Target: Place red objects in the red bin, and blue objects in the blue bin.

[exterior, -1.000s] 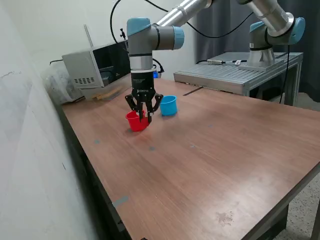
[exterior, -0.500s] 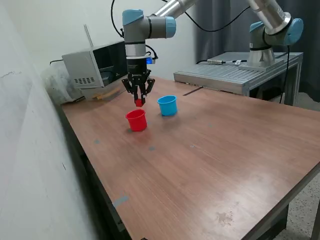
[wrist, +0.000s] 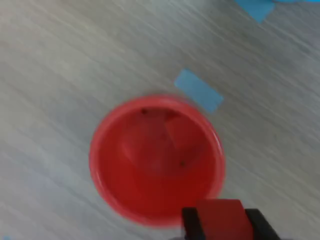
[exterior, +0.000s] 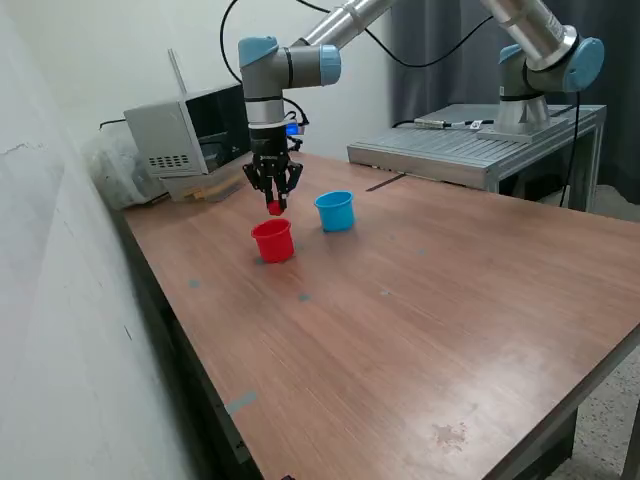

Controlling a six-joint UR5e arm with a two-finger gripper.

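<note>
My gripper [exterior: 274,207] is shut on a tiny red cube [exterior: 274,208] and holds it in the air just above and behind the red cup [exterior: 273,241]. In the wrist view the red cube [wrist: 220,218] sits between the two black fingertips [wrist: 190,223], over the near rim of the red cup [wrist: 156,156]. A faint red shape lies inside the cup; I cannot tell whether it is a cube. The light blue cup [exterior: 335,211] stands upright to the exterior view's right of the red cup. No dark blue cubes show.
A grey box-like machine [exterior: 190,135] stands at the back of the wooden table [exterior: 420,300]. A second arm's base [exterior: 525,95] stands on a metal bench at the exterior view's right. Small blue tape marks [wrist: 198,90] lie on the table.
My gripper has stayed at the same height, shut on a red cube, and shifted toward the back, above the cup.
</note>
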